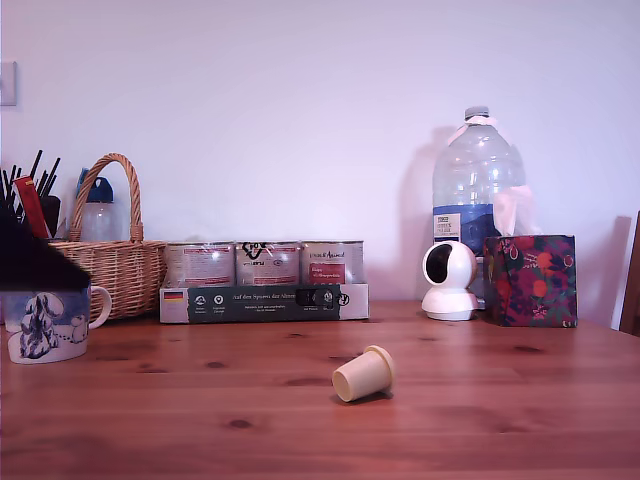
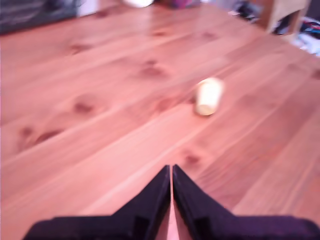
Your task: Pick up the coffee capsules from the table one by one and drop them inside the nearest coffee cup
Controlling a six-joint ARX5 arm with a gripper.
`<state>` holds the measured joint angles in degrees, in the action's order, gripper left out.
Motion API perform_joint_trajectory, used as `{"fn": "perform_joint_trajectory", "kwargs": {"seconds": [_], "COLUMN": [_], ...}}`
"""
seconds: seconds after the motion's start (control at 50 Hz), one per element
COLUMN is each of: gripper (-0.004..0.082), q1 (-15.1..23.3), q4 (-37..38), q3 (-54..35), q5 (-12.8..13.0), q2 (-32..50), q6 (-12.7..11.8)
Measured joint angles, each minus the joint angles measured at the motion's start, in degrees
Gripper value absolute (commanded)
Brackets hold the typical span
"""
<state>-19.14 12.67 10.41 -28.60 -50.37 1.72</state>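
Wrist view has the gripper (image 2: pixel 171 172) with its black fingers pressed together on nothing, hanging over the table (image 2: pixel 100 150); ahead, a small cream capsule (image 2: pixel 208 96) lies tipped over on the bare wood. Exterior view puts that capsule mid-table, well apart from the cartoon-print mug (image 1: pixel 50 322) at the exterior view's left, contents not visible; behind it a wicker basket (image 1: pixel 115 262) holding a bottle, then three tins (image 1: pixel 265 263) on a dark carton, print too small to read.

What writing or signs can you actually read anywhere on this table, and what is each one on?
Cardboard tray under the tins: a German flag sign at its left end; the white line of print is too small to read.
Three tins: labels blurred, unreadable.
Water bottle: blue and white label, unreadable.
Mug: a cartoon figure only, no words.
Coffee capsule: no marking visible.
Wrist view: no text.
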Motion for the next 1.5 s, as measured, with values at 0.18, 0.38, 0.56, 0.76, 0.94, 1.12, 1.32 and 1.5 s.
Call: {"fn": "perform_joint_trajectory", "kwargs": {"seconds": [0.18, 0.38, 0.56, 0.76, 0.94, 1.12, 1.32, 1.5], "gripper": [-0.0022, -0.0021, -0.0022, -0.0021, -0.0021, -0.0021, -0.0011, -0.0008], "q1": [-4.1, -7.6, -10.4, -11.9, -13.2, -14.4, -15.7, -16.9], "q4": [0.0, 1.6, 7.3, 15.6, 22.1, 25.9, 26.1, 26.3], "q3": [0.3, 0.3, 0.3, 0.3, 0.3, 0.9, 5.2, 8.9], "q5": [3.1, 5.2, 5.2, 5.2, 5.3, 5.2, 5.1, 5.1], "q2": [0.0, -0.6, -6.1, -12.6, -17.8, -22.8, -27.5, -31.3], "q6": [0.4, 4.0, 6.1, 6.2, 6.2, 6.2, 6.2, 6.2]}}
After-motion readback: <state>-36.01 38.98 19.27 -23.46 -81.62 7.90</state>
